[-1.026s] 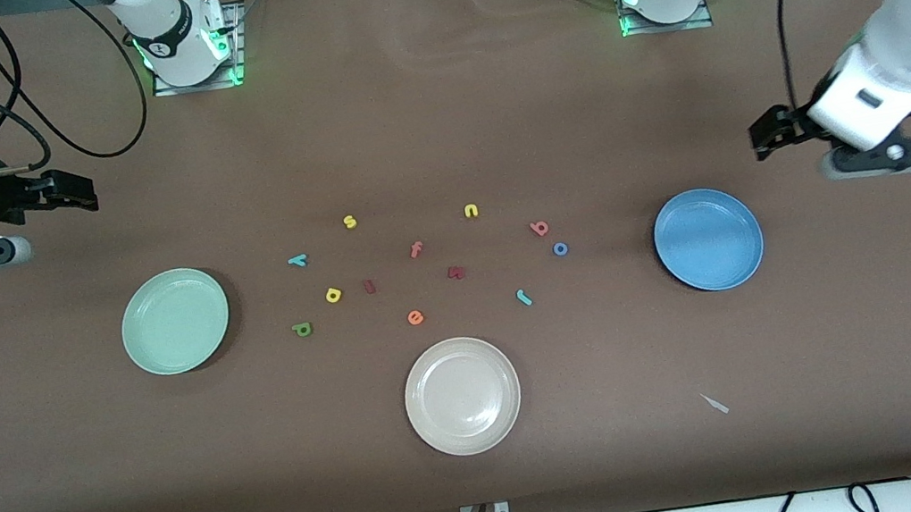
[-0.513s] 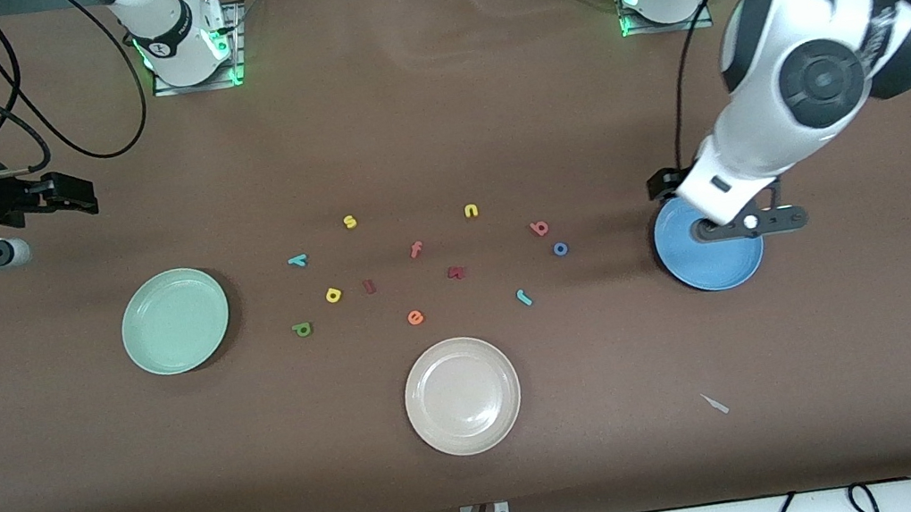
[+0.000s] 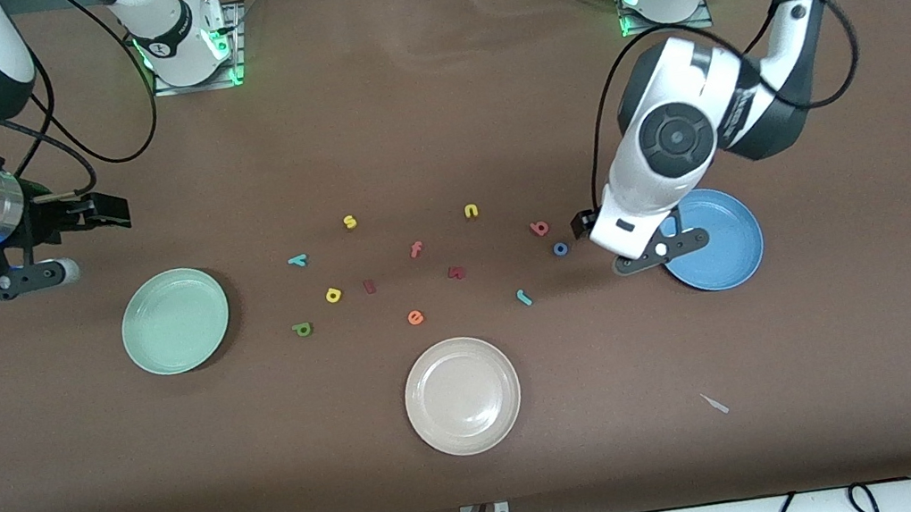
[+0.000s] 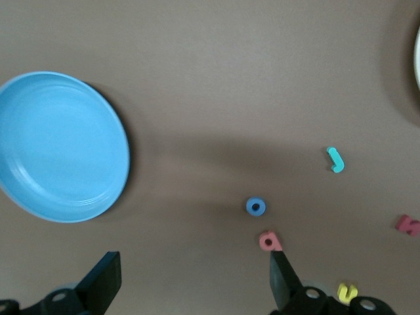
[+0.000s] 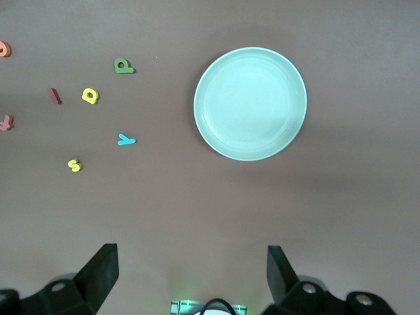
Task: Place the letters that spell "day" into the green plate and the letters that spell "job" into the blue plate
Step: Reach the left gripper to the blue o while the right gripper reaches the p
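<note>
Looking down from largest to smallest: the blue plate [image 3: 721, 248] and green plate [image 3: 174, 320] lie bare at opposite ends of the table, stiff and needing no handling. I have the left gripper [image 4: 193, 282] over the table between the blue plate and the o, and the right gripper [image 5: 190, 272] near the green plate, both spread wide and empty. The b [image 3: 540, 228], o [image 3: 560, 248], j [image 3: 523, 297] and the d [image 3: 302, 329], a [image 3: 332, 294], y [image 3: 297, 261] look featherlight and skittish; I'd pinch each across its flat sides
</note>
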{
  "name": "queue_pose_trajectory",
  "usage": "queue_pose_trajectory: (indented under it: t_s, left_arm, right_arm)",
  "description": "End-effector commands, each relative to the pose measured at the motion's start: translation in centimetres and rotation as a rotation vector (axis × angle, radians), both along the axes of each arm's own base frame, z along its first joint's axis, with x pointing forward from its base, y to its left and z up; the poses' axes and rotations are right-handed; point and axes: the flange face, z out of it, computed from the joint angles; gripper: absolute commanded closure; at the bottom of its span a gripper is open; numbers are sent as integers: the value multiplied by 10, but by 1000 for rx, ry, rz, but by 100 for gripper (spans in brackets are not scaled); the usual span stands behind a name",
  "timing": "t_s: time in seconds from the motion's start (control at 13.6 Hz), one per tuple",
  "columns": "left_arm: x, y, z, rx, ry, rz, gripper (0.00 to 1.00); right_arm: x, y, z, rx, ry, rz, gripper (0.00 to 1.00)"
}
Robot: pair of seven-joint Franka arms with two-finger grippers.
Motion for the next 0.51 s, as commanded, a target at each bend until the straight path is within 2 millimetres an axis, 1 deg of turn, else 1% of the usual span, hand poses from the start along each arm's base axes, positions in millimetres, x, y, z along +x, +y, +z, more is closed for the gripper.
queue_pose_trajectory:
  t_s: [0.0, 0.07, 0.22, 0.29, 0.44]
  left_arm:
    - [11, -13, -18, -86, 2, 61, 1]
    - [9, -19, -25, -88, 7, 57, 5]
    - [4, -32, -40, -79, 12, 36, 11]
    - [4, -34, -48, -76, 11, 52, 13]
    - [6, -36, -54, -76, -1, 85, 14]
  right_arm:
    - [6, 19, -29, 12, -11, 21, 0]
    - [13, 33, -47, 12, -16, 42, 0]
    - [21, 50, -74, 2, -19, 38, 0]
    - [26, 63, -90, -5, -27, 32, 0]
    - [31, 79, -126, -12, -38, 2, 0]
